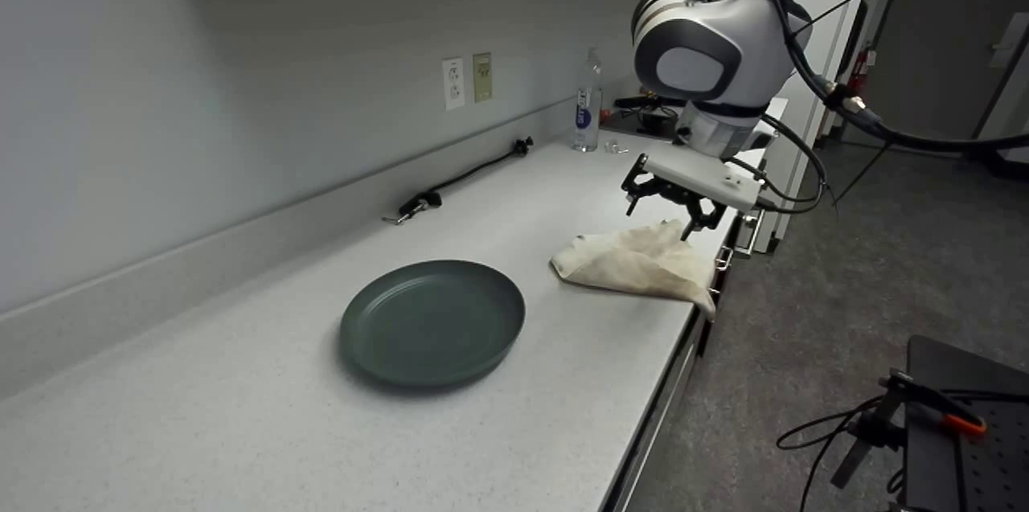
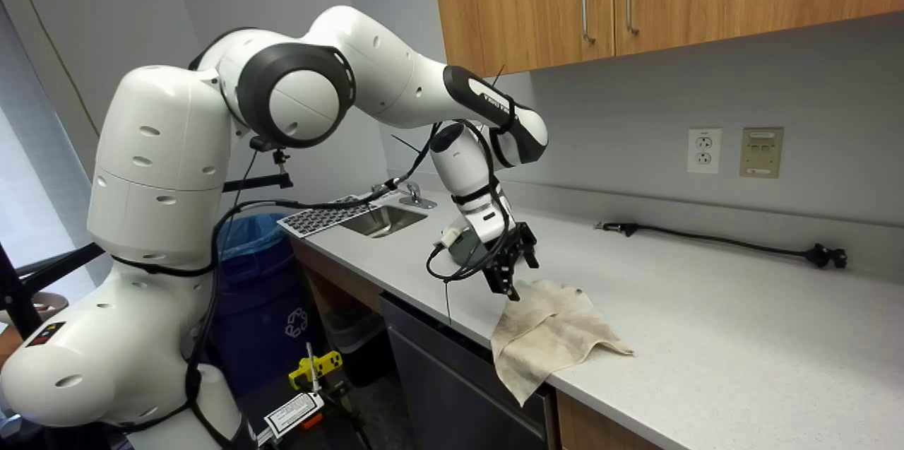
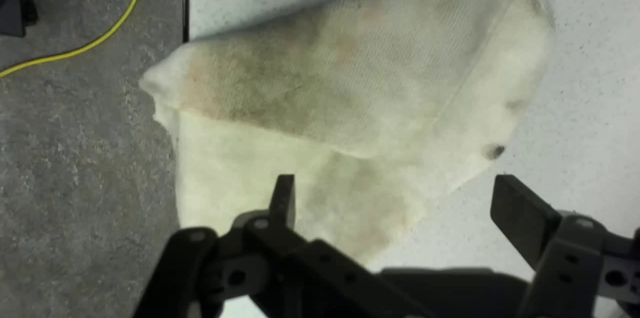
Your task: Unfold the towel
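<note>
OK, jaws spread wide apart, aimed down, above the towel (image 2: 547, 337) on the table (image 2: 741, 337). Wrist view: one jaw overlaps the towel, the opposite one overlaps table surface, most of the towel showing out past them. Can't tell whether the lowest bit of the jaws touches it.

Towel is cream, stained, part of it folded back over itself, so not laid flat yet. One corner droops over the front edge of the table, lower than the jaws. Small dark spot on its rim sits just past the table-side jaw in the wrist view.

Arm (image 2: 406, 86) sits above the jaws, black cables (image 2: 332, 205) draped along it.

Rest, relative to jaws: green plate (image 1: 434, 323) is well apart, left of and in front of them in an exterior view. Clear bottle (image 1: 587, 110) stands upright, farther back than them, near the wall (image 1: 305, 78). Black cord (image 2: 720, 240) lies along the back of the table, wall side of them, in both exterior views. Sink (image 2: 404, 219) is left of and beyond them in an exterior view; blue bin (image 2: 244, 323) farther left, partly behind the arm. Brown cabinets (image 2: 522, 5) hang higher than them.
</note>
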